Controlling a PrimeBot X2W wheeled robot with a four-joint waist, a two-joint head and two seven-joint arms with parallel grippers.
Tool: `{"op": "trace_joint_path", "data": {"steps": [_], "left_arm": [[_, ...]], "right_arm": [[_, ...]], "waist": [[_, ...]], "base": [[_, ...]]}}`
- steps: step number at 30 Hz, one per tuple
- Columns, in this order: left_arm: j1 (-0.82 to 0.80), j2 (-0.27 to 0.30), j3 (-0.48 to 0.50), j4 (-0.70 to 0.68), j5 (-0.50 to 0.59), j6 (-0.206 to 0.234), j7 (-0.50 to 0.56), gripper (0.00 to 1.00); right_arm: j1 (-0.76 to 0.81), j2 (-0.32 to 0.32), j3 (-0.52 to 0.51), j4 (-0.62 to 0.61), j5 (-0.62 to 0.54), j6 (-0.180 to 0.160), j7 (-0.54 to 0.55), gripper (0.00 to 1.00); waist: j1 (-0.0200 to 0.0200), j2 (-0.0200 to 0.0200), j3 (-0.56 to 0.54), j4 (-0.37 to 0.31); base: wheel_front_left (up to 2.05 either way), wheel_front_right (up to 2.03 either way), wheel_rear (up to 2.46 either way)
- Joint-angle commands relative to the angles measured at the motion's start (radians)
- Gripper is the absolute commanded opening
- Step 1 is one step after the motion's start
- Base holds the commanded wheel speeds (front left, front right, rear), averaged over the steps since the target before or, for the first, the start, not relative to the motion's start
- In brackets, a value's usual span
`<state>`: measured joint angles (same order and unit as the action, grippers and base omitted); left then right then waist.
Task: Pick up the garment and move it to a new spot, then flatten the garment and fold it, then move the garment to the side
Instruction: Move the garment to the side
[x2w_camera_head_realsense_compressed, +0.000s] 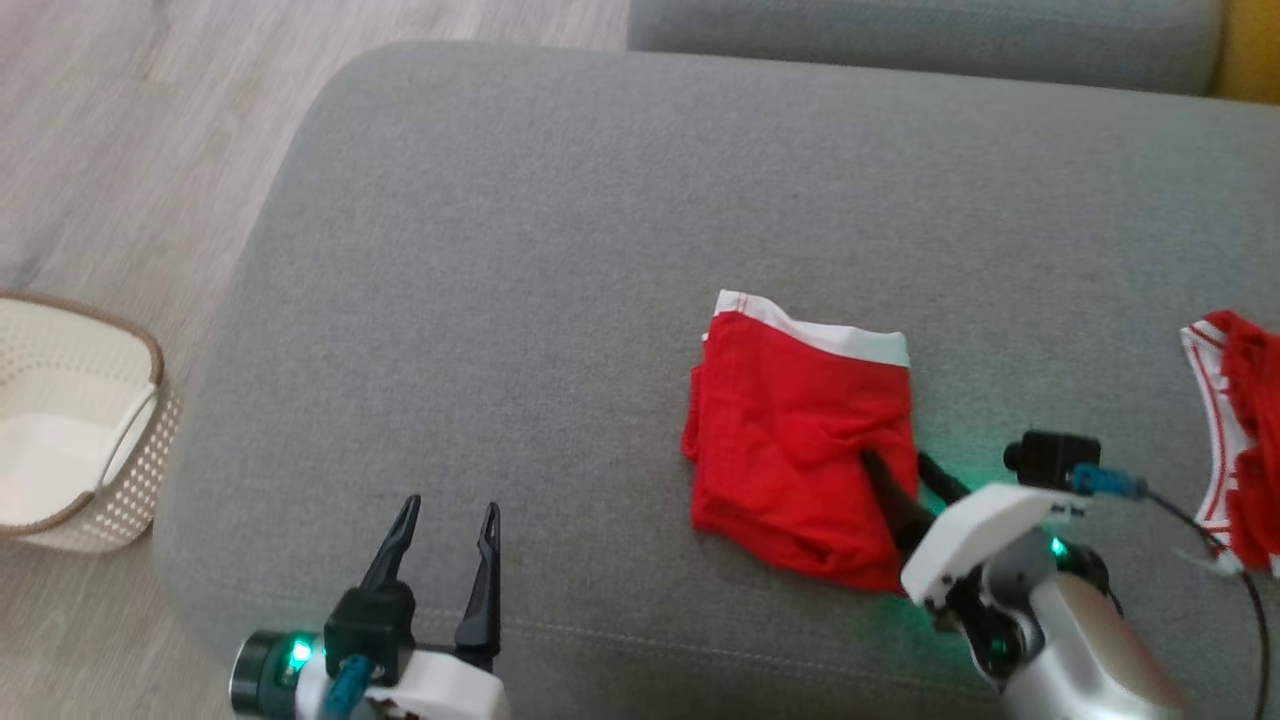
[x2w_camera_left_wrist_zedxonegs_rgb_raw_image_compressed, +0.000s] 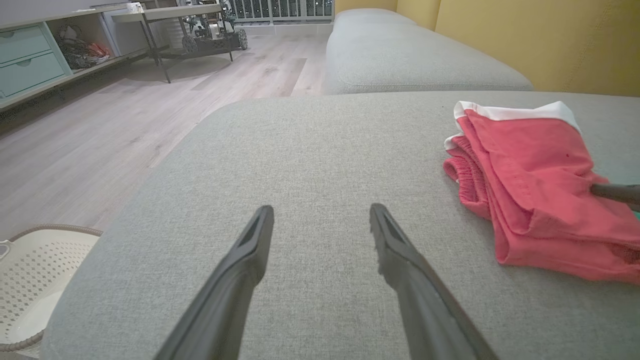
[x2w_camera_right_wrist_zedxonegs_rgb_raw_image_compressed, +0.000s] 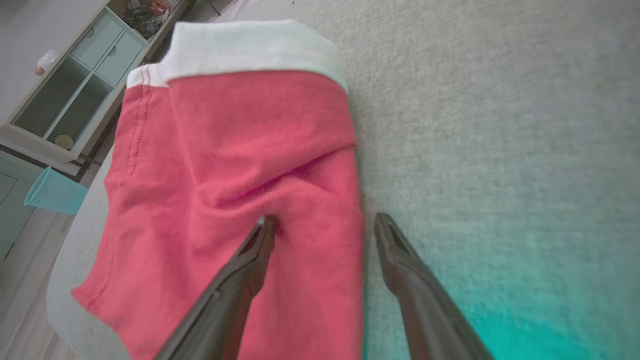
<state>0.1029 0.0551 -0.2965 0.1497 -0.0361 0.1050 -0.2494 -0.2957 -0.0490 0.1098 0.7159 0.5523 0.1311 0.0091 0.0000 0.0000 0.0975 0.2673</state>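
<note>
Head view: The red garment, folded, with a white waistband along its far edge, lies on the grey sofa cushion, right of centre. The right gripper reaches in at the garment's near right corner with its fingers spread. One finger is over the red fabric and the other is at its right edge. A green glow falls on the cushion beside it. The left gripper hangs over bare cushion at the lower left, fingers apart and holding nothing, well apart from the garment. A cream perforated basket stands on the wood floor to the left. A second red-and-white cloth lies at the right edge.

Left wrist view: The left gripper is spread wide above grey fabric. The garment is at the right, with one dark finger of the other arm on it. A yellow backrest is behind.

Right wrist view: The right gripper is spread and grasps nothing. Its left fingertip is on the garment and its right one is over the cushion, just beside the fabric edge. No print is legible on the waistband.
</note>
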Motion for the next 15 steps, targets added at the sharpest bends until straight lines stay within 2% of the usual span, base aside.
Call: {"op": "trace_joint_path", "data": {"steps": [1, 6, 7, 8, 9, 15], "left_arm": [[-0.050, -0.005, 0.027, -0.031, 0.006, -0.001, -0.012, 1.00], [-0.070, -0.005, 0.018, -0.032, 0.009, -0.004, -0.012, 1.00], [-0.074, -0.005, 0.015, -0.032, 0.011, -0.005, -0.012, 1.00], [-0.078, -0.005, 0.012, -0.032, 0.014, -0.006, -0.012, 1.00], [-0.081, -0.005, 0.010, -0.032, 0.016, -0.006, -0.012, 1.00], [-0.097, -0.005, 0.003, -0.032, 0.023, -0.007, -0.012, 1.00]], "right_arm": [[-0.042, -0.001, 0.029, -0.003, 0.008, 0.000, 0.003, 1.00], [-0.110, -0.001, 0.050, 0.079, 0.021, 0.000, 0.006, 1.00], [-0.121, -0.001, 0.057, 0.095, 0.020, 0.000, 0.007, 0.92], [-0.132, -0.001, 0.063, 0.113, 0.014, 0.000, 0.007, 0.27], [-0.143, -0.001, 0.065, 0.135, -0.002, 0.000, 0.002, 0.00], [-0.201, -0.005, 0.079, 0.221, -0.114, 0.000, -0.092, 0.00]], "waist": [[0.0000, 0.0000, 0.012, 0.009], [0.0000, 0.0000, 0.034, 0.018], [0.0000, 0.0000, 0.039, 0.019], [0.0000, 0.0000, 0.042, 0.019], [0.0000, 0.0000, 0.045, 0.019], [0.0000, 0.0000, 0.056, 0.018]], "base": [[0.00, 0.00, 0.00], [0.00, 0.00, 0.00], [0.00, 0.00, 0.00], [0.00, 0.00, 0.00], [0.00, 0.00, 0.00], [0.00, 0.00, 0.00]]}}
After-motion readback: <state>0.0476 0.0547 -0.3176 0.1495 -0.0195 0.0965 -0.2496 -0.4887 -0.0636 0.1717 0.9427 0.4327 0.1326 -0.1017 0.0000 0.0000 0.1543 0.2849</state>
